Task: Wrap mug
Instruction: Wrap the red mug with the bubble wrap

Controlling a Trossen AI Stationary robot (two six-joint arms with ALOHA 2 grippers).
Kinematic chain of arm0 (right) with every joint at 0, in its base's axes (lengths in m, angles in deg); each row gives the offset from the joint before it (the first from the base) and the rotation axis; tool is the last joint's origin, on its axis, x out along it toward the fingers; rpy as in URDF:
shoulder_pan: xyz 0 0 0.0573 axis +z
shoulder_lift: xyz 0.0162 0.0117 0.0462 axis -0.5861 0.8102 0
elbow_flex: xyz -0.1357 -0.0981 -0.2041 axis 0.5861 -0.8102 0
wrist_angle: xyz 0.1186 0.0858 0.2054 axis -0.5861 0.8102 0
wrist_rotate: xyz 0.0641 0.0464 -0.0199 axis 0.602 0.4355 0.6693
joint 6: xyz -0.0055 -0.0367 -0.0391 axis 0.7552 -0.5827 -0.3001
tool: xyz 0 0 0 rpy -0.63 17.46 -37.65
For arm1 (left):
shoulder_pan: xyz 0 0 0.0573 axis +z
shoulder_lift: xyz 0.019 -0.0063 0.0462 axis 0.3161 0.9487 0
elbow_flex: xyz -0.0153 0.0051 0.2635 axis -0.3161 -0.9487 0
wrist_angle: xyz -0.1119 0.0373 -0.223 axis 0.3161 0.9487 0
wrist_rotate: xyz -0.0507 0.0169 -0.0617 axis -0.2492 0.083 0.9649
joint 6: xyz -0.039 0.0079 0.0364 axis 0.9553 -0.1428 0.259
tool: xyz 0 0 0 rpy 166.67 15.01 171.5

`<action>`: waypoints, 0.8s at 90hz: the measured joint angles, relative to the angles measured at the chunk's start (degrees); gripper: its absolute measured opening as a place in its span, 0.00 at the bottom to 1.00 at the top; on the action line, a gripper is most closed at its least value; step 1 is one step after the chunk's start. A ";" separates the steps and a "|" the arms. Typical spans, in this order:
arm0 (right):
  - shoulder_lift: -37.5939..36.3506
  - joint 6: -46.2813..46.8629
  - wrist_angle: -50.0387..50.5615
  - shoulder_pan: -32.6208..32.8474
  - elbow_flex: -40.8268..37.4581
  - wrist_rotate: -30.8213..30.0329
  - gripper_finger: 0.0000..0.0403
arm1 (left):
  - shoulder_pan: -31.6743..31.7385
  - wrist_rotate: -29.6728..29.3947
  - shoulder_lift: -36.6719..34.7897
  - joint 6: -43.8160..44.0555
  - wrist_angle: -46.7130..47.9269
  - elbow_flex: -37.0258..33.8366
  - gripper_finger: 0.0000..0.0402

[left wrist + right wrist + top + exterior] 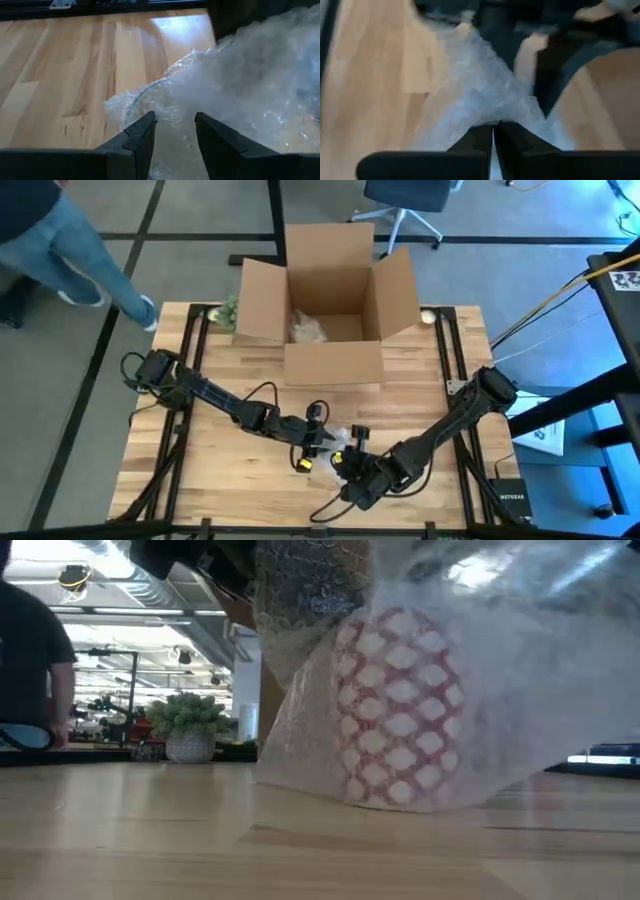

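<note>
While right claw (pixel 493 131) pinches bubble wrap (pixel 480 95) taut — fingers together on it — left claw (pixel 175 131), parted, hovers over the wrap.

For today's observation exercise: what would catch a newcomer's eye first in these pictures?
The bubble wrap fills the low view, bunched around a red-and-white patterned mug near the table's front edge. There both arms meet: the right gripper pinches the wrap, the left gripper hovers open over it. Behind stands an open cardboard box.

left hand (pixel 175 132): fingers parted | bubble wrap (pixel 240 85): bunched between and beyond them | wooden table (pixel 65 65)
</note>
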 joint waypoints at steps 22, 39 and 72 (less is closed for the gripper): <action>2.04 -0.42 0.89 -3.92 0.07 6.81 0.00 | -0.04 -0.35 -0.02 -0.31 0.79 0.00 0.32; 3.50 -0.15 0.48 -5.28 0.11 10.12 0.00 | -0.21 -0.19 -0.46 -1.23 1.25 0.05 0.32; 3.50 0.97 0.83 -5.44 0.04 11.19 0.00 | -0.92 0.24 -8.71 0.31 3.36 0.05 0.32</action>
